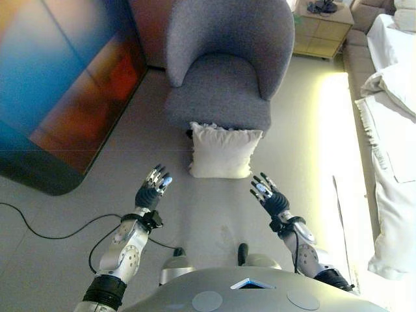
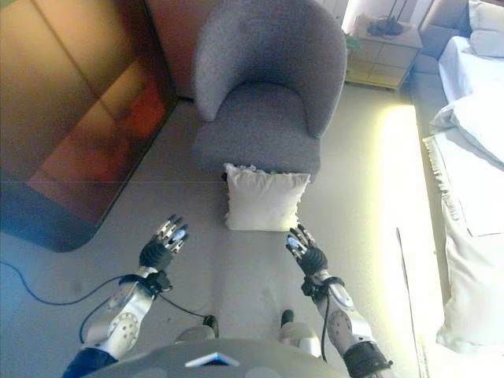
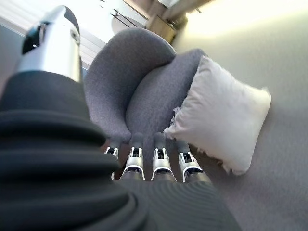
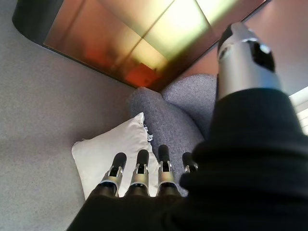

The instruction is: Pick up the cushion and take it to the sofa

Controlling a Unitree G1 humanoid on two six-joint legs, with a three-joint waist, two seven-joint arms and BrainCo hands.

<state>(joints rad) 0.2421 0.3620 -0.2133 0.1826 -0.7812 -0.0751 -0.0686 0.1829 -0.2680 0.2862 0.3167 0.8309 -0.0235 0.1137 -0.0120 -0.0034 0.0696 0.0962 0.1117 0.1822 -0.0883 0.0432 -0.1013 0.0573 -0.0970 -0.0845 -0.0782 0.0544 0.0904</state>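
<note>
Both released, left robot hand (image 1: 154,190) and right robot hand (image 1: 270,197) flank the white cushion (image 1: 223,153), apparently mid-reach, needing a two-sided squeeze.

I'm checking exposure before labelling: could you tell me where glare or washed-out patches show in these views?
Left eye view: a bright band washes out the floor beside the chair; the cushion stays legible. Right eye view: the same band. Left wrist view: the far floor is blown out. Right wrist view: glare on the glossy panel.
</note>
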